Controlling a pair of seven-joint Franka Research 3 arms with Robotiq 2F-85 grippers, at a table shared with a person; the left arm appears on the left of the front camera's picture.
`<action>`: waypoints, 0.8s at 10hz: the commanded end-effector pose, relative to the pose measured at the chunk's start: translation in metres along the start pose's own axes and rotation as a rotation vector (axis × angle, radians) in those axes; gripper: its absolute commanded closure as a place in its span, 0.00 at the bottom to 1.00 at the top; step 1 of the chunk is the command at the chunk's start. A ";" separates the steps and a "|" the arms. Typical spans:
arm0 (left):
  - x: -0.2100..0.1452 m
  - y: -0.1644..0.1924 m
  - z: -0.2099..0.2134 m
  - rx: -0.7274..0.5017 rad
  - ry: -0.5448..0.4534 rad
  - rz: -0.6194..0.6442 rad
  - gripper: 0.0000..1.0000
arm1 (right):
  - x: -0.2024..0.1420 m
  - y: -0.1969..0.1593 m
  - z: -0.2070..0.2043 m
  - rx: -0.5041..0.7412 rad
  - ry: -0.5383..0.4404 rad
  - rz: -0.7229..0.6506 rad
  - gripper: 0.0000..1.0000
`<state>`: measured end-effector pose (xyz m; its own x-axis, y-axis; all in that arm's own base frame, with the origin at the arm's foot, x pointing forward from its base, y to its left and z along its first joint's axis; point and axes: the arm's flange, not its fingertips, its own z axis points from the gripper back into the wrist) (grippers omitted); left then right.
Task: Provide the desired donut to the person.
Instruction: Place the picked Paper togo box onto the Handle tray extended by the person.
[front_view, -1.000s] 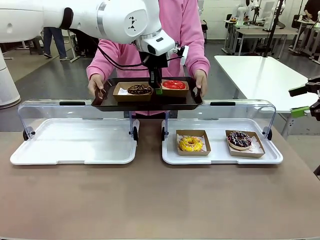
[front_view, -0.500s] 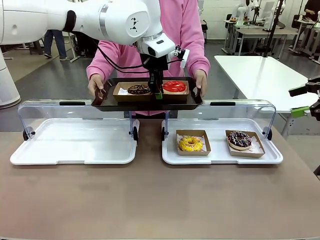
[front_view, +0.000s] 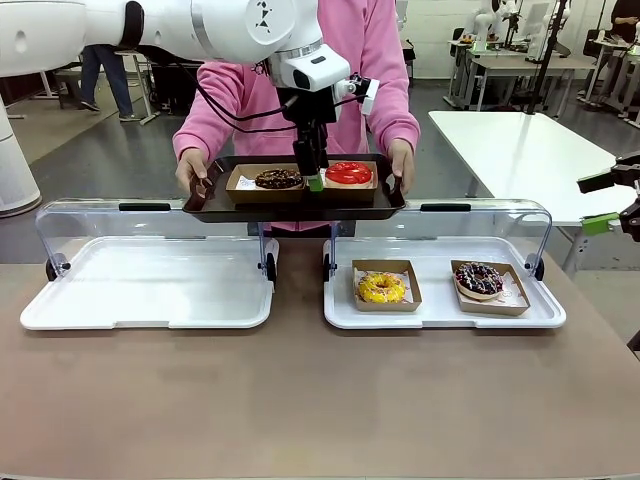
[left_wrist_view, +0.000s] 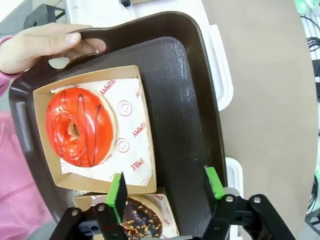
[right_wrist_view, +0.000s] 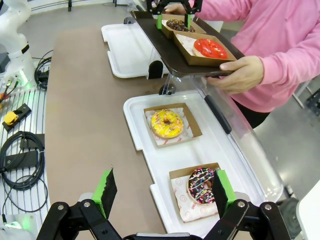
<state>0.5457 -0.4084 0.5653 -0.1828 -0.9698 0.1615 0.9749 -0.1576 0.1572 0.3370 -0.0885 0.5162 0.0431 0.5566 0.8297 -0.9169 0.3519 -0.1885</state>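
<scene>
Flat in its box, red donut (left_wrist_view: 79, 127)

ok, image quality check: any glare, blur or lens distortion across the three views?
Front view: sharp and evenly lit, with soft glare on the clear display covers. Left wrist view: wide-angle bend along the dark tray edge, red donut glossy but crisp, left gripper close up and slightly soft. Right wrist view: curved table edge, yellow donut sharp, right gripper in focus.
</scene>
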 end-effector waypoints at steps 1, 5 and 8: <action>0.005 0.008 0.000 -0.057 0.015 0.006 0.00 | -0.001 -0.002 -0.002 -0.002 -0.020 0.011 0.00; 0.001 0.006 0.006 -0.094 -0.014 0.012 0.00 | -0.001 -0.002 -0.002 -0.002 -0.020 0.011 0.00; -0.003 -0.002 -0.002 -0.074 0.011 0.010 0.00 | -0.001 -0.002 -0.002 -0.002 -0.020 0.011 0.00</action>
<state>0.5434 -0.4067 0.5632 -0.1687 -0.9714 0.1674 0.9846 -0.1581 0.0746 0.3370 -0.0885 0.5162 0.0431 0.5566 0.8297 -0.9169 0.3519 -0.1885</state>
